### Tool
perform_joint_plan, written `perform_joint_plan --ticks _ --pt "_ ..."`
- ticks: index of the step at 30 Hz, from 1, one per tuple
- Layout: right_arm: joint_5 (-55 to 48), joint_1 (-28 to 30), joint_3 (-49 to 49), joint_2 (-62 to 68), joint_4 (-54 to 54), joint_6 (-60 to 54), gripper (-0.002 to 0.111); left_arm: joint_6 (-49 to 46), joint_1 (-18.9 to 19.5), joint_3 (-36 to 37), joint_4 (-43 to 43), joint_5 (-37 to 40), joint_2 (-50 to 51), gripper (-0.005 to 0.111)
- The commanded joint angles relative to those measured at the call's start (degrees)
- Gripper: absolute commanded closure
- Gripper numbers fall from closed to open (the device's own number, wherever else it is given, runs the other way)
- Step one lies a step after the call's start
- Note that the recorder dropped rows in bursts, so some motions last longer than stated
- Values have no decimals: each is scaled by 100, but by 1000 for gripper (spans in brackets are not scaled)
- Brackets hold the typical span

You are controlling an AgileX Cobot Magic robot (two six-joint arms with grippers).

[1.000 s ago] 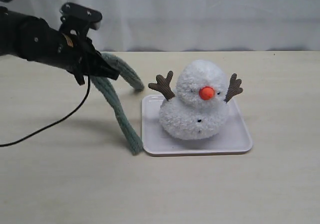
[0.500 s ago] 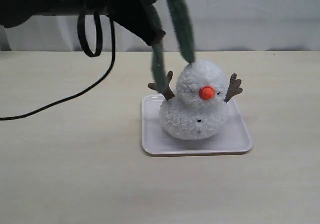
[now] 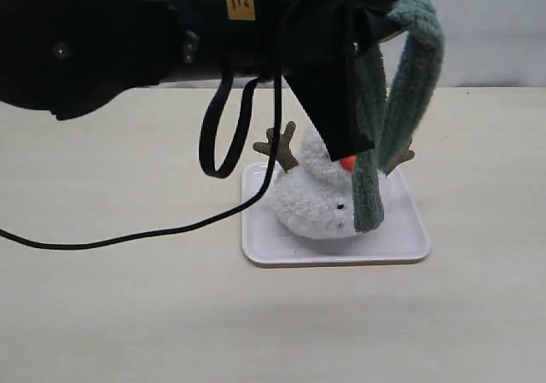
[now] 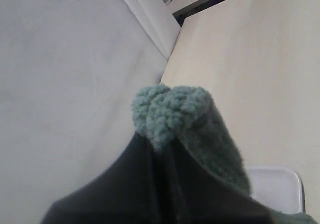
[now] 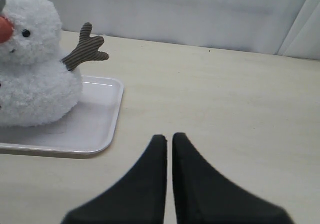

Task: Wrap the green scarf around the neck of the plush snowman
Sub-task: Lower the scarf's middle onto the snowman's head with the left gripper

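Observation:
My left gripper (image 4: 159,145) is shut on a fold of the green scarf (image 4: 175,112), which sticks out past the fingertips. In the exterior view the left arm fills the upper left, and the green scarf (image 3: 370,153) hangs from it as a loop with two strands. One strand drops in front of the plush snowman (image 3: 309,210) and hides most of its face; the orange nose just shows. The snowman sits on a white tray (image 3: 333,252). My right gripper (image 5: 169,137) is shut and empty, well above the table, with the plush snowman (image 5: 32,79) well off to its left.
A black cable (image 3: 128,238) sags from the left arm over the table on the left. The white tray (image 5: 97,131) lies well away from the right gripper, ahead and to its left. A pale curtain (image 5: 200,14) backs the table's far edge.
The left arm has lifted the scarf off the table left of the tray and swung it right and toward the camera. The scarf now hangs over and in front of the snowman.

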State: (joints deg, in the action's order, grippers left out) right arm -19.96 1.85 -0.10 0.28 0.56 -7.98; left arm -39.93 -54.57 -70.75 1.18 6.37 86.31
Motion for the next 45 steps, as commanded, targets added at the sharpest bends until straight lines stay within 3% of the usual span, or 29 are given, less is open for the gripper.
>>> perform_joint_plan --ticks 1,6,10,15,20,28,33,36,41,45 --pt "53 -1 10 -28 -8 -20 104 -439 -113 -31 136 -5 18 107" --pt "53 -1 10 -28 -8 -20 104 -1517 -113 -31 136 170 432 107" --pt "53 -1 10 -28 -8 -20 104 -2604 -79 -31 350 -129 977 107" --pt "53 -1 10 -28 -8 -20 104 -2647 183 -31 1049 -1053 1422 107" --pt "53 -1 10 -28 -8 -20 104 -2664 580 -31 1658 -1331 1675 107" --pt "53 -1 10 -28 -8 -20 104 -2511 1158 -31 1546 -1457 1727 107" --pt "53 -1 10 -28 -8 -20 104 -2440 1285 -31 1273 -1508 1873 106" --pt "53 -1 10 -28 -8 -20 104 -2468 1285 -31 1287 -1594 2068 97" --pt "53 -1 10 -28 -8 -20 104 -2468 1313 -31 1264 -2321 2356 69" --pt "53 -1 10 -28 -8 -20 104 -2468 1313 -31 1264 -2629 2522 62"
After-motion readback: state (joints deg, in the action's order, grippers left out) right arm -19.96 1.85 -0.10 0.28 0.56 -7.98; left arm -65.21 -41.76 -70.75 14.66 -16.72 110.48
